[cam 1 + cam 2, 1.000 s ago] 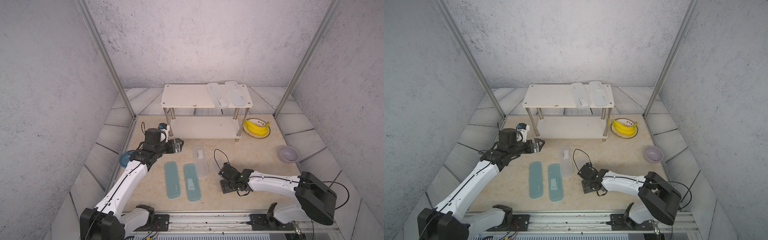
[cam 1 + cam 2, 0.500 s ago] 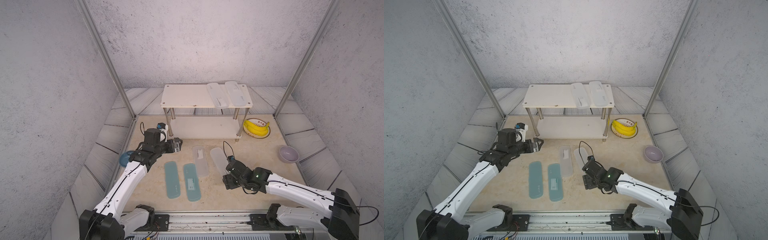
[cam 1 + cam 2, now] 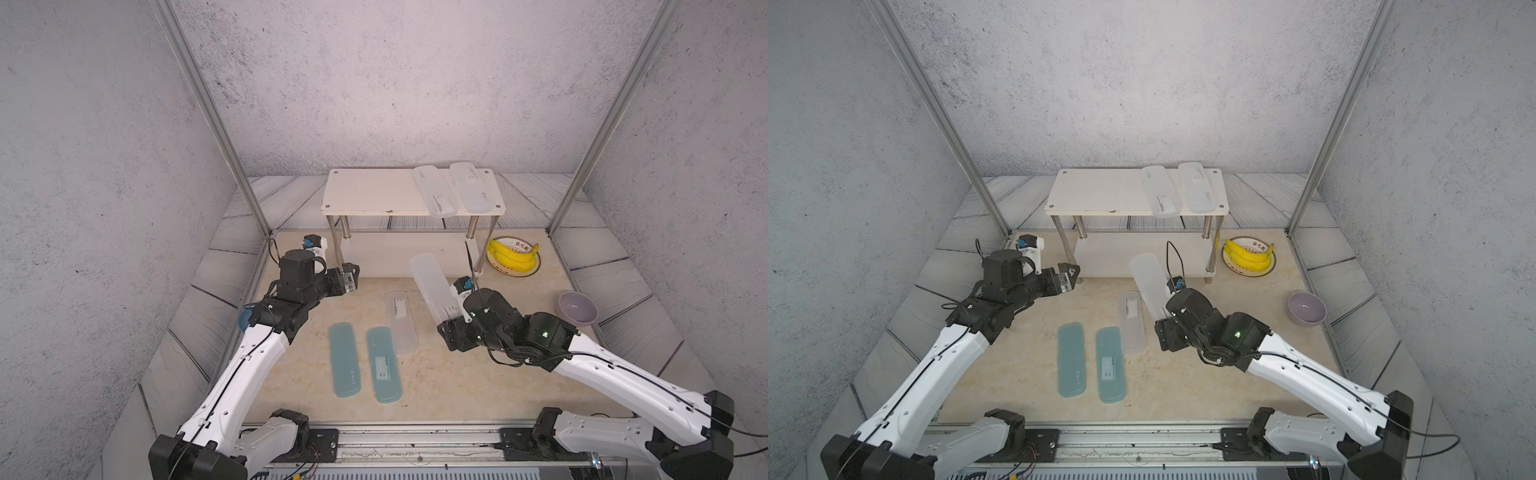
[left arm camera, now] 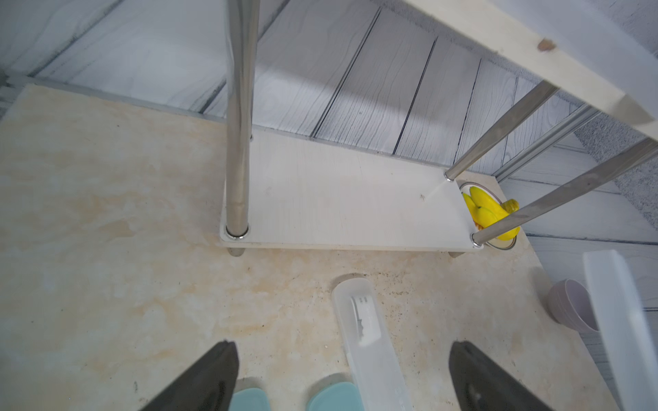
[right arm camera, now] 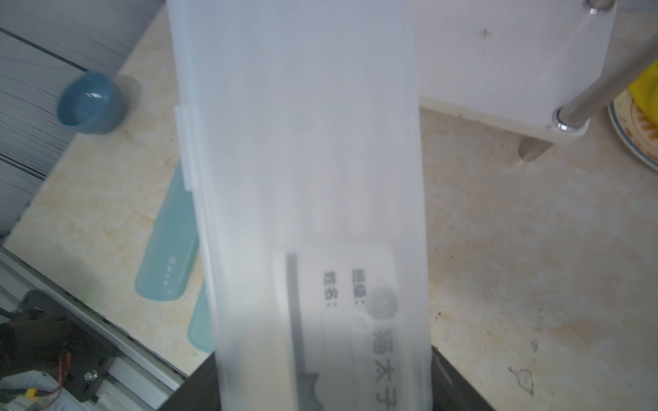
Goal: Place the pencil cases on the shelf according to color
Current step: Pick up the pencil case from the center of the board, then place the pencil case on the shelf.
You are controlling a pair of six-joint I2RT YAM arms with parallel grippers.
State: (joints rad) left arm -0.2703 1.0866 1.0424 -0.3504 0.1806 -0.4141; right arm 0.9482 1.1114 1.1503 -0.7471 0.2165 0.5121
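On my bench I count four frosted white pencil cases (image 3: 434,193) (image 3: 473,189) (image 3: 401,322) (image 3: 432,286) and two teal-blue pencil cases (image 3: 344,359) (image 3: 384,365), six in all. There is one shelf (image 3: 365,195), made of two white boards (image 4: 338,199) and four metal legs (image 4: 238,124). I see two bowls: one lilac bowl (image 3: 577,307) and one blue bowl (image 5: 90,103). There is one plate (image 3: 513,274) and one bunch of bananas (image 3: 511,257); how many bananas make up that bunch I cannot tell for sure.
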